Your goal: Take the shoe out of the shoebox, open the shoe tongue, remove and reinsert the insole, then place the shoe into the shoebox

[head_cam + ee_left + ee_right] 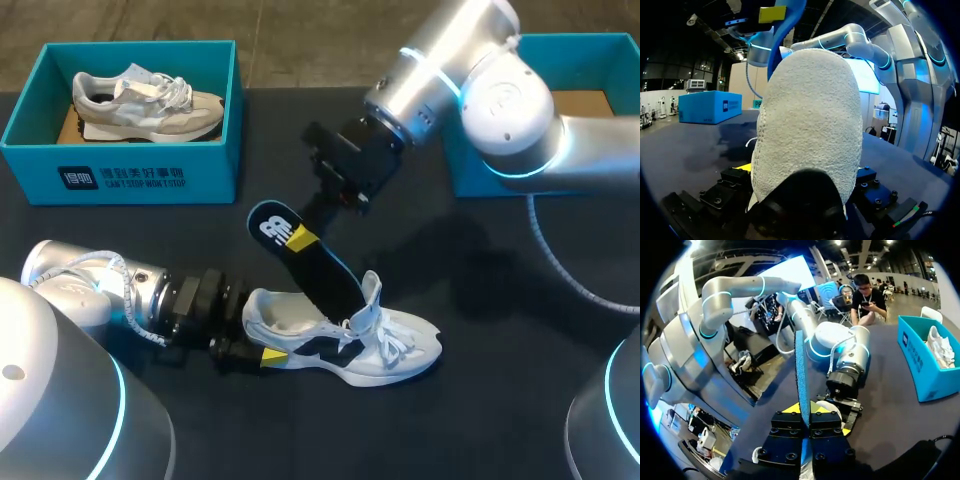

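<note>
Black print — a boxed logo beside two lines of characters — stands on the front wall of the shoebox (120, 178), well behind the shoe (345, 345). A white logo marks the insole (305, 262) at its upper end, just above that shoe.

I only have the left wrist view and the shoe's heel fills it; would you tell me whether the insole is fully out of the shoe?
Observer: Not fully. The insole slants upward with its front end inside the white shoe.
Operator: Thank you. What is holding its upper end?
Observer: The right gripper is shut on its heel end, with the insole edge-on between the fingers.
Operator: Is anything in the box I see ahead?
Observer: Yes, a second shoe sits upright in that shoebox.
</note>
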